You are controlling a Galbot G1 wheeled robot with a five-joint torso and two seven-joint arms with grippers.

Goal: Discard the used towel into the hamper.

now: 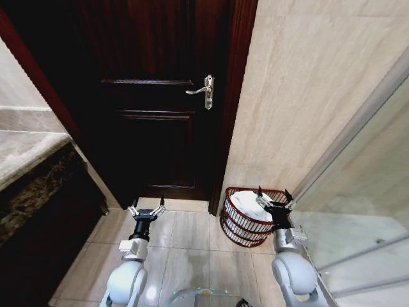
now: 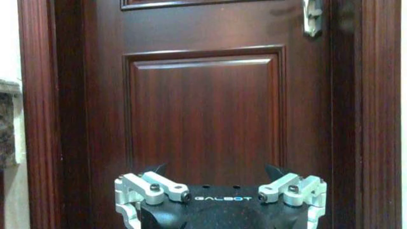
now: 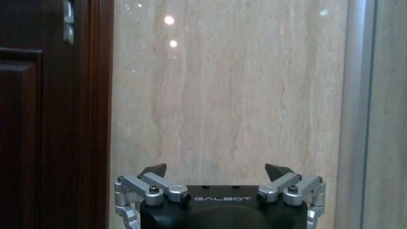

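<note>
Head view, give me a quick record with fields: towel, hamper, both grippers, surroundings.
towel: white towel lying inside the hamper
hamper: hamper on the tiled floor, by the beige wall right of the door
right gripper: right gripper open, empty, above the hamper's rim
left gripper: left gripper open, empty, facing the dark wooden door

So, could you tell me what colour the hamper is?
Dark red, an open-weave round basket; the head view shows it best.

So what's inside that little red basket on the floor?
A white towel lies bunched inside the hamper. The right gripper, jaws open and empty, hangs in front of the rim, hiding part of the towel. Anything beneath the towel is covered.
</note>
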